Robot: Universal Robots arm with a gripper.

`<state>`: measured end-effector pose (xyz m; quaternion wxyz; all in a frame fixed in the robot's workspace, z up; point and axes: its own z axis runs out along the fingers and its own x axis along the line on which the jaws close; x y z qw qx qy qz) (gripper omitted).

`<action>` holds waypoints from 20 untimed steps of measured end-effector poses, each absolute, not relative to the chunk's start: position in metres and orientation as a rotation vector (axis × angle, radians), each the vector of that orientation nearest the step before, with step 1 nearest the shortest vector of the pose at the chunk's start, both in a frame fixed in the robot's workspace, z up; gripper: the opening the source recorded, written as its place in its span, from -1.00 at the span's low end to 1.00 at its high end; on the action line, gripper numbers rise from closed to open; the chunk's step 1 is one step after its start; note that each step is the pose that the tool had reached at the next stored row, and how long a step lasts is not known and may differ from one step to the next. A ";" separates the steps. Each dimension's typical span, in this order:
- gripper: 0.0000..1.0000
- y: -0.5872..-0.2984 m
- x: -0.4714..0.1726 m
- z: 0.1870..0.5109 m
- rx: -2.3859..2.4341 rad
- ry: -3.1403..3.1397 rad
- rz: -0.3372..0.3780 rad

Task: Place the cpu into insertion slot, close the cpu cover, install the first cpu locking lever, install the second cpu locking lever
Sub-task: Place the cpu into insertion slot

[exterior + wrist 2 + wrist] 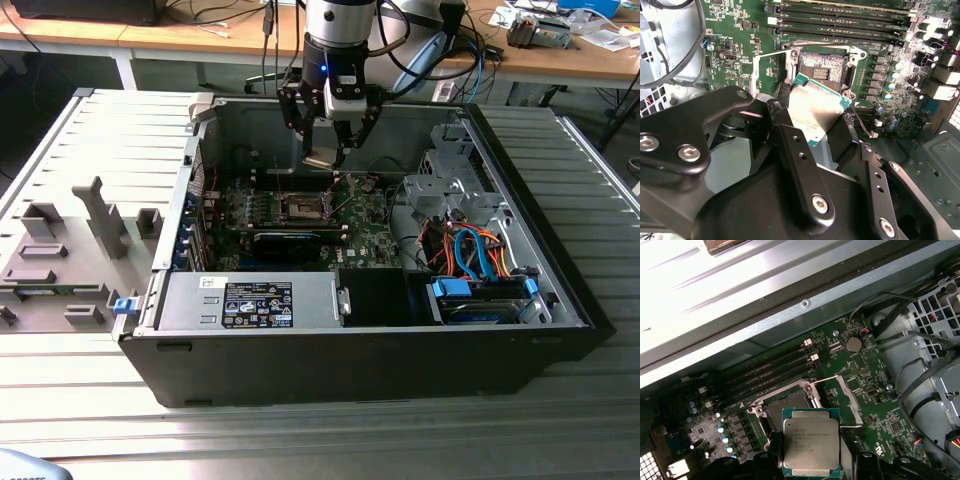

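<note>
My gripper point(326, 152) hangs inside the open computer case, shut on the cpu point(322, 160). The cpu is a flat square chip with a dull silver top and green edge, and both wrist views show it between my black fingers point(815, 107) point(811, 442). It hovers above the board, well above the insertion slot point(822, 69) point(788, 407), which lies open with its brownish pin field showing. In the exterior view the slot point(300, 207) sits well below my fingers. The cpu cover point(846, 401) point(771, 70), a thin silvery frame, stands swung open beside the slot.
The green motherboard point(365, 245) carries long black memory slots point(840, 20) beside the socket. A black card point(287, 243) lies in front of it. A metal drive cage point(450, 190) and orange and blue cables point(475, 255) fill the exterior view's right. Case walls point(180, 230) surround everything.
</note>
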<state>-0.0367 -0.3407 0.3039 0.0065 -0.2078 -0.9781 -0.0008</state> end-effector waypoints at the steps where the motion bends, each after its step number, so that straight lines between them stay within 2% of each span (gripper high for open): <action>1: 0.09 -0.341 -0.037 0.304 -0.652 -3.060 0.000; 20: 0.09 -0.341 -0.037 0.304 -0.661 -3.060 0.012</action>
